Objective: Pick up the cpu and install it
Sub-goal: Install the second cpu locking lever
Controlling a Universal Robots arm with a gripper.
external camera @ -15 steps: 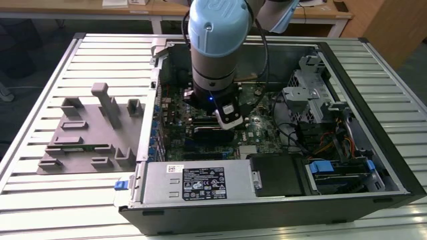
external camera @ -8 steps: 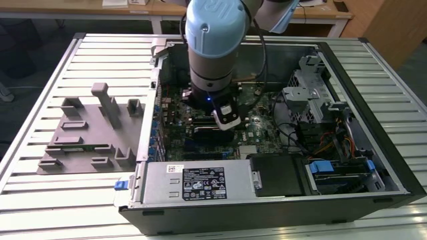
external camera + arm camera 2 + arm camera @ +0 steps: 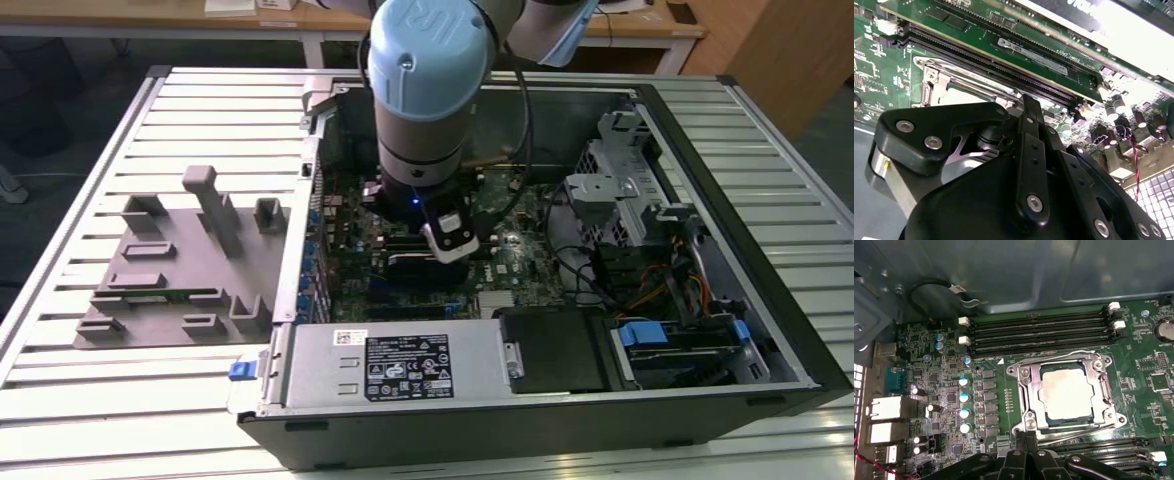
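The cpu (image 3: 1066,392) lies flat inside the square metal-framed socket (image 3: 1024,390) on the green motherboard, its silvery top facing up. In the first wrist view my gripper (image 3: 1027,434) sits just off the socket's edge, fingers together and holding nothing, apart from the cpu. The second wrist view looks past the gripper's black linkage (image 3: 1029,150) to a corner of the socket (image 3: 936,80). In the exterior view the arm (image 3: 427,90) reaches down into the open computer case (image 3: 694,330), over the middle of the board.
Memory slots (image 3: 1039,332) run along one side of the socket, and blue-topped capacitors (image 3: 965,405) stand on another. The case holds a power supply (image 3: 387,365), a drive cage (image 3: 621,190) and loose cables. A grey fixture tray (image 3: 187,270) lies on the slatted table at the exterior view's left.
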